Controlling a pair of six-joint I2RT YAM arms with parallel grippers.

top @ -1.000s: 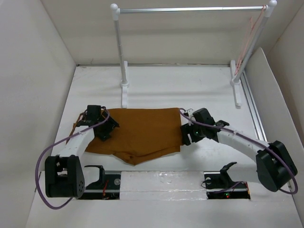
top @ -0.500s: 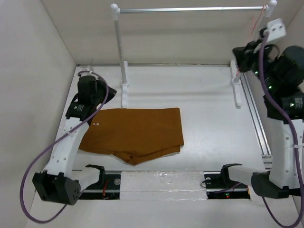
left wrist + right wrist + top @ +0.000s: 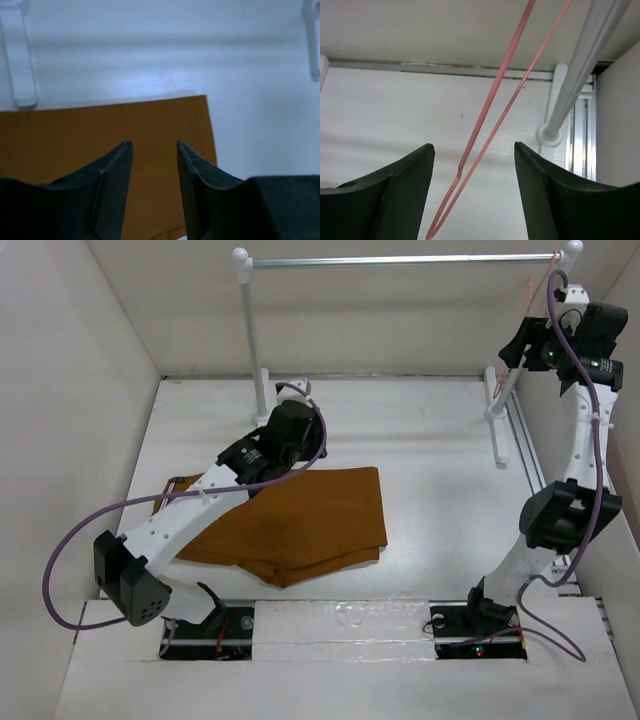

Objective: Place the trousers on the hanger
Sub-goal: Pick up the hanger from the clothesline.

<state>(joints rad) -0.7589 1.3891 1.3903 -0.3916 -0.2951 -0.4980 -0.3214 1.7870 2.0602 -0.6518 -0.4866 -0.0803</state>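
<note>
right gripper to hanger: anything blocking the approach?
Nothing visible does. In the right wrist view, the hanger shows its pink wires running through the gap of the open right gripper, with no object in front of them. The rail post stands off to the right, beside the path.

Overall light: bright, even and diffuse in the top external view, with the white walls and table [image 3: 430, 450] bouncing it around.
Shadows: soft and faint, close under the left arm [image 3: 200, 512] and beside the rail post feet.
Glare: a mild sheen on the glossy strip [image 3: 340, 618] at the near edge of the table.
Left wrist view: cool bluish cast and soft all over. The far edge of the trousers [image 3: 100, 130] is smeared and the white post foot [image 3: 20, 65] at the left is blurred. The fingers [image 3: 112, 190] of the left gripper [image 3: 154, 147] are dark with little detail.
Right wrist view: warmer cream cast. The hanger [image 3: 492, 100] wires are fairly crisp. The rail post [image 3: 580, 65] softens toward the top right. The fingers [image 3: 390, 200] of the right gripper [image 3: 474, 150] are near-black and out of focus.
</note>
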